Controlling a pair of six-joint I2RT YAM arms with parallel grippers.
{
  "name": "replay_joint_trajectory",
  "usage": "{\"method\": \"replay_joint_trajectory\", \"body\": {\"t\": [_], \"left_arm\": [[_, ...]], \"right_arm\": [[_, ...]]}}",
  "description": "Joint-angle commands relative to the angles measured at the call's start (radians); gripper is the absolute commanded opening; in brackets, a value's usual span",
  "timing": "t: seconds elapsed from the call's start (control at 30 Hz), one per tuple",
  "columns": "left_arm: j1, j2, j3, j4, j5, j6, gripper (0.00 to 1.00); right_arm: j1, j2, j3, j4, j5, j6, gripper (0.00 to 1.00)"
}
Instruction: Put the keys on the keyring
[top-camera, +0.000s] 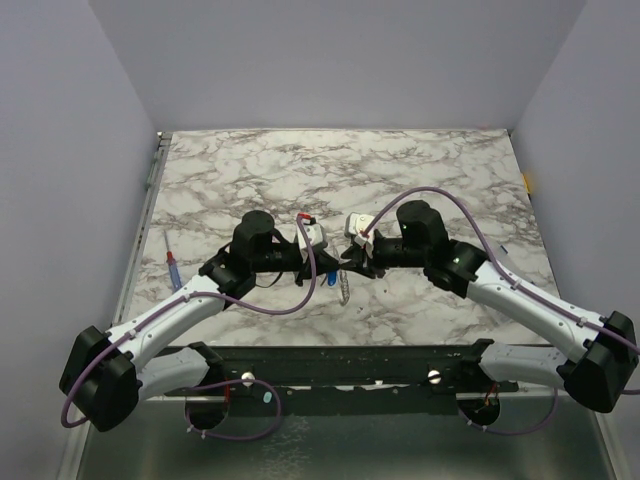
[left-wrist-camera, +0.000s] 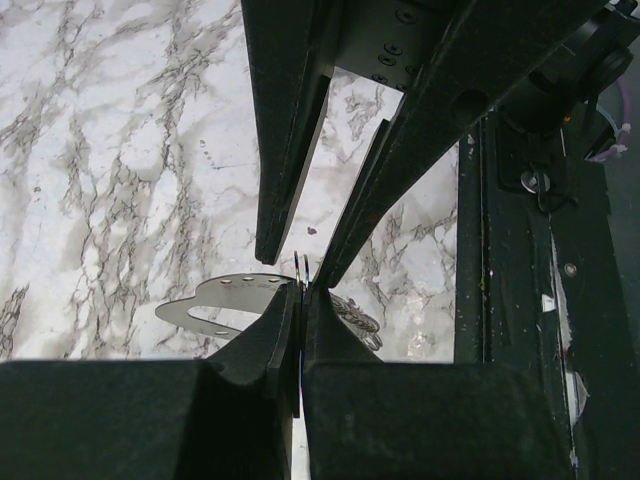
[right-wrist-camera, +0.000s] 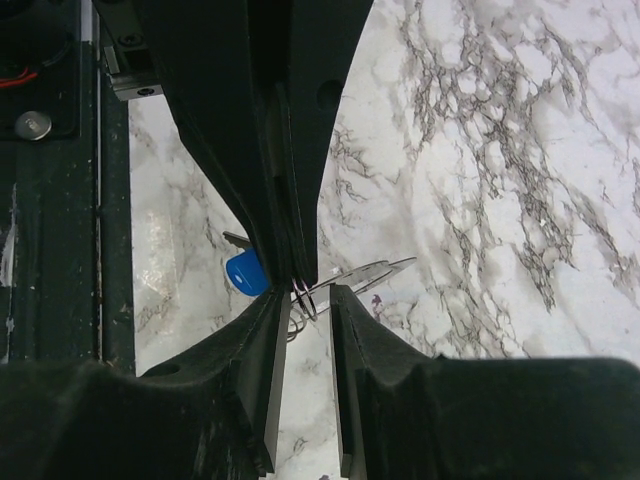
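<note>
Above the marble table (top-camera: 420, 170) the two grippers meet tip to tip. The left gripper (left-wrist-camera: 300, 300) is clenched tight on the thin wire of the keyring (left-wrist-camera: 302, 266), which stands edge-on just past its tips. The right gripper (right-wrist-camera: 303, 296) has its jaws partly apart, one on either side of that loop; whether they press on it I cannot tell. A silvery key (left-wrist-camera: 225, 300) juts out sideways at the ring, the blue-headed key (right-wrist-camera: 245, 272) sits just beside the left fingers, and the beaded chain (left-wrist-camera: 355, 315) hangs below
</note>
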Motion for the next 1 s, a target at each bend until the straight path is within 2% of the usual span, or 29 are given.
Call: {"method": "replay_joint_trajectory", "body": {"t": [0.0,0.23,0.43,0.53,0.83,0.97], "left_arm": [[-0.009,-0.03,0.018,0.053,0.062,0.013,0.0],[-0.009,-0.035,0.017,0.054,0.074,0.017,0.0],[-0.009,-0.044,0.016,0.06,0.075,0.016,0.0],[-0.009,-0.049,0.013,0.062,0.075,0.017,0.0],[-0.009,-0.077,0.006,0.068,0.07,0.022,0.0],[-0.009,-0.088,0.004,0.074,0.072,0.016,0.12]], "right_arm": [[0.004,0.017,0.024,-0.037,-0.06,0.008,0.32],[0.003,0.025,0.032,-0.05,-0.078,0.008,0.24],[0.004,0.033,0.03,-0.055,-0.103,0.013,0.06],[0.003,0.032,0.028,-0.058,-0.109,0.015,0.01],[0.003,-0.04,-0.006,0.001,-0.06,0.025,0.01],[0.004,-0.084,-0.031,0.05,-0.029,0.046,0.0]]}}
